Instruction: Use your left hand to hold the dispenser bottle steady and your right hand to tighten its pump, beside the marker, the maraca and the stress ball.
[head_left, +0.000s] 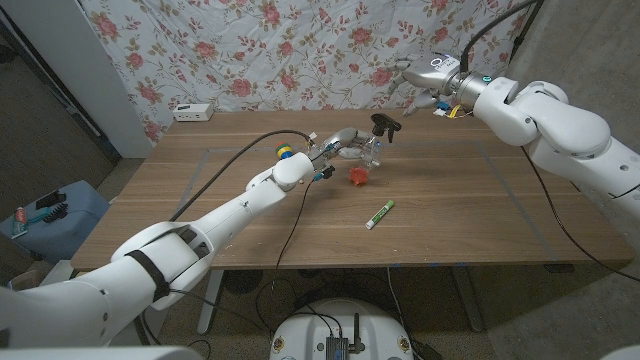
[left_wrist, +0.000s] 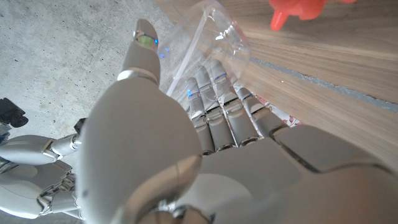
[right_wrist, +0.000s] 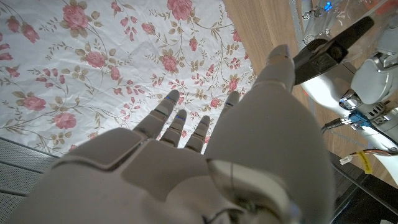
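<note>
Meanwhile, left hand (head_left: 345, 140) wrapped around the dispenser bottle (head_left: 368, 150), right hand (head_left: 425, 72) raised, fingers spread, empty.

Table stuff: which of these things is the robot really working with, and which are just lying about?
In the job:
- clear dispenser bottle, held by the left robot hand
- its black pump
- right robot hand, raised above the table, holding nothing

Lying about:
- green marker
- red stress ball
- maraca
- white box at the far edge
</note>
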